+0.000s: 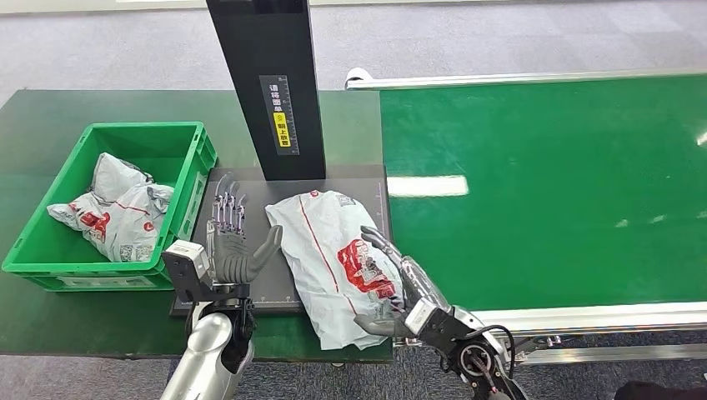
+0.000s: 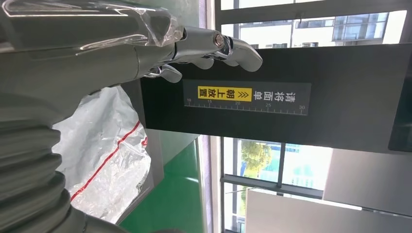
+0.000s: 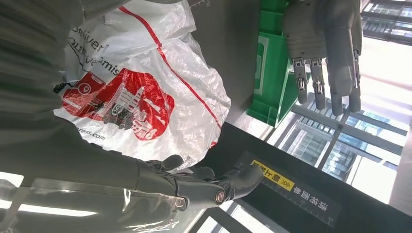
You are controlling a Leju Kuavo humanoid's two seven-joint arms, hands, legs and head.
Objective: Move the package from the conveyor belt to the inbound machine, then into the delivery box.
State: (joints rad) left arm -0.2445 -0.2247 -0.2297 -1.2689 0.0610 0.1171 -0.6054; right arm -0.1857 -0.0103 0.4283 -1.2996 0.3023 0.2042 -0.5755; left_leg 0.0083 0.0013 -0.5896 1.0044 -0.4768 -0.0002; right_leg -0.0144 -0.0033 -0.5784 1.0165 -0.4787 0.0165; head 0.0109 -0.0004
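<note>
I have the package (image 1: 333, 258), a white plastic mailer with red print, lying on the dark scanning plate (image 1: 367, 179) of the inbound machine (image 1: 267, 83), its near end hanging over the plate's front edge toward me. It is off the green conveyor belt (image 1: 542, 183), so I judge the first leg done and the scan under way. My right hand (image 1: 400, 287) rests along the package's right edge, fingers spread and laid over the plastic rather than closed around it; I read that as steadying the package flat under the black column. My left hand (image 1: 232, 242) stands upright just beside the package's left edge, fingers apart and straight, holding nothing. The green delivery box (image 1: 179, 133) sits on the desk (image 1: 50, 108) to the left, already holding other white mailers (image 1: 117, 208).
</note>
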